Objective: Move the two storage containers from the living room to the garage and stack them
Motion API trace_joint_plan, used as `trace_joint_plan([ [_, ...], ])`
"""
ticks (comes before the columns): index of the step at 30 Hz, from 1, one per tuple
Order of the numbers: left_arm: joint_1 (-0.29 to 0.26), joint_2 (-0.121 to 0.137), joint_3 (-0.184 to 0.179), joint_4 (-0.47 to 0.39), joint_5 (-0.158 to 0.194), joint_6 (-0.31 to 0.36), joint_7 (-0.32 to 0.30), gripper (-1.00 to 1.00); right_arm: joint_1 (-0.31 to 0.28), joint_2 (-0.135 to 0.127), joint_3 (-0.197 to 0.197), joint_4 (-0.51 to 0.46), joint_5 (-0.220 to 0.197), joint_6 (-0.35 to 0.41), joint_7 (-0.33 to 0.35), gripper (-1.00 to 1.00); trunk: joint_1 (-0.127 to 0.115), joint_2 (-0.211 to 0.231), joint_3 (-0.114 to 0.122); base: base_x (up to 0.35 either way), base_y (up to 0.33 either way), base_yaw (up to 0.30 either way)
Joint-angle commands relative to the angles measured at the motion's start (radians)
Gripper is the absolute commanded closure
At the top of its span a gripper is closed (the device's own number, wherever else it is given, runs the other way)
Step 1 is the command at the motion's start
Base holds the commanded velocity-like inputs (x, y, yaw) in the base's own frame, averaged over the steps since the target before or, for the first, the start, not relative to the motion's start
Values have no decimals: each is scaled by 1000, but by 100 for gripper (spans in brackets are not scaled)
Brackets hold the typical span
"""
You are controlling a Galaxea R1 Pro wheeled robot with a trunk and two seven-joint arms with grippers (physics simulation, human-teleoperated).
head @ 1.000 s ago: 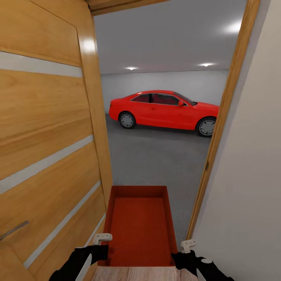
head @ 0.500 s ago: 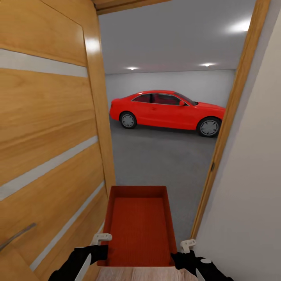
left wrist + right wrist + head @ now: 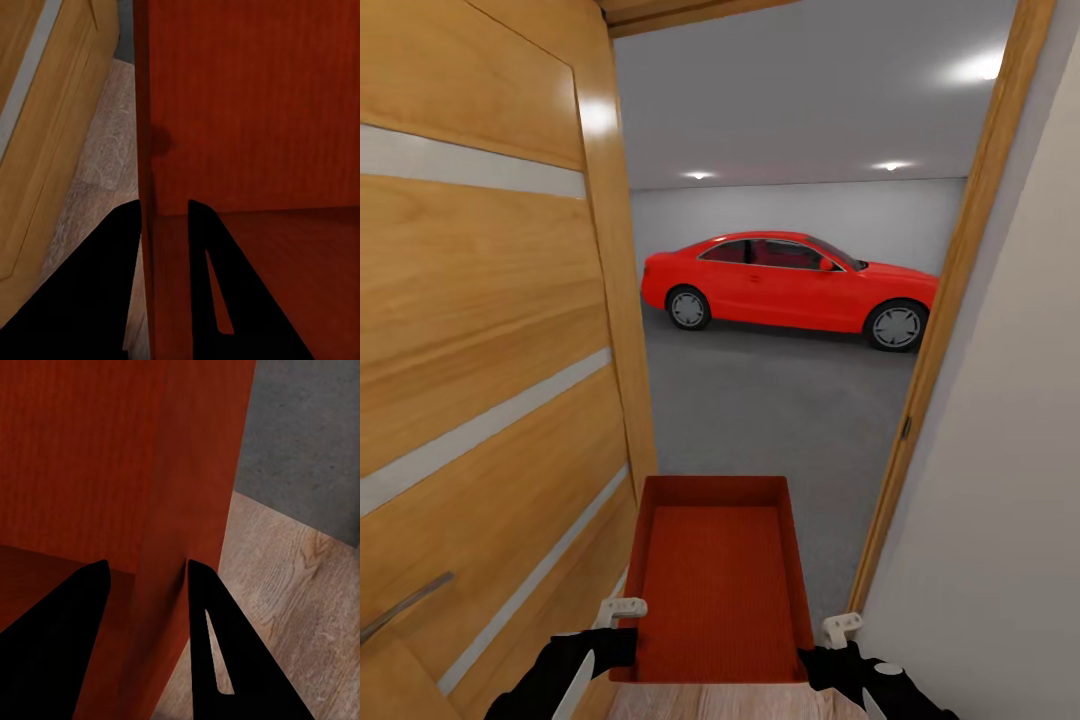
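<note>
Two grippers hold one bin (image 3: 718, 585) for you: the left gripper (image 3: 165, 225) is pinched narrow over its left wall, the right gripper (image 3: 146, 577) likewise over its right wall, fingers straddling each thin side. Your bin sits in the doorway, beside one wooden door (image 3: 480, 350). One red car (image 3: 790, 288) stands well beyond the bin on the floor (image 3: 760, 400); wrist views are dim, so contact looks probable.

bin (image 3: 716, 580) between both grippers, in doorway | door (image 3: 480, 350) left | wall (image 3: 1000, 480) right | car (image 3: 785, 280) ahead on garage floor (image 3: 760, 400)
</note>
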Motion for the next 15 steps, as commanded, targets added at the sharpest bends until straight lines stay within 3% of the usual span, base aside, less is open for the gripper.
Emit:
trace_joint_plan([
  [1, 0, -35, -1, -3, 1, -31, 5, 100, 0, 22, -8, 2, 12, 6, 3, 100, 0, -1, -1, 0, 0, 0],
  [6, 0, -35, -1, -3, 1, -31, 5, 100, 0, 22, -8, 2, 11, 7, 3, 100, 0, -1, -1, 0, 0, -51],
  [15, 0, -36, -1, -3, 1, -31, 5, 100, 0, 22, -8, 2, 10, 7, 2, 100, 0, -1, -1, 0, 0, -257],
])
